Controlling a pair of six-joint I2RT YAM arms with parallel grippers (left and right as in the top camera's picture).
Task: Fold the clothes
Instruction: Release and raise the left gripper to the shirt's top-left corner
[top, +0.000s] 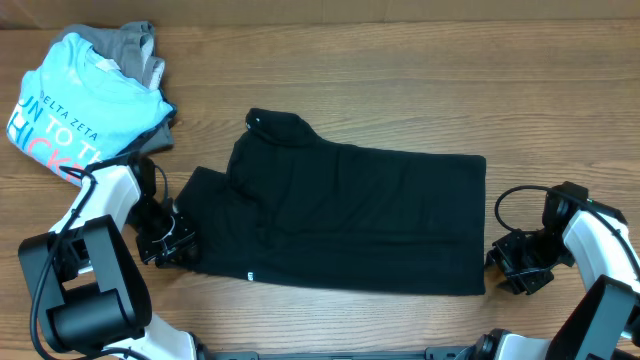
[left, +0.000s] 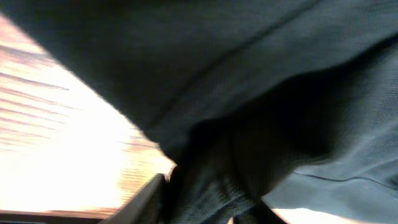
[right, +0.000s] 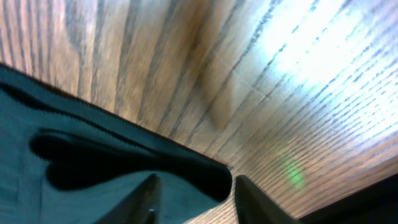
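One black T-shirt (top: 350, 215), blue DELTA ZETA shirt (top: 80, 100)

Black T-shirt (top: 350, 215): plain, soft fabric, short-sleeved. Spread flat across the centre of the overhead frame, long side running left to right, outline roughly rectangular. Collar (top: 265, 122) pokes out at upper left. Only 1 sleeve (top: 205, 190) shows, jutting from the left edge. Tiny white label (top: 250, 276) on the lower edge, left of centre. Right edge straight, near vertical. Shallow creases across the surface. In the right wrist view, a hemmed corner (right: 205, 171) has its layers slightly parted.
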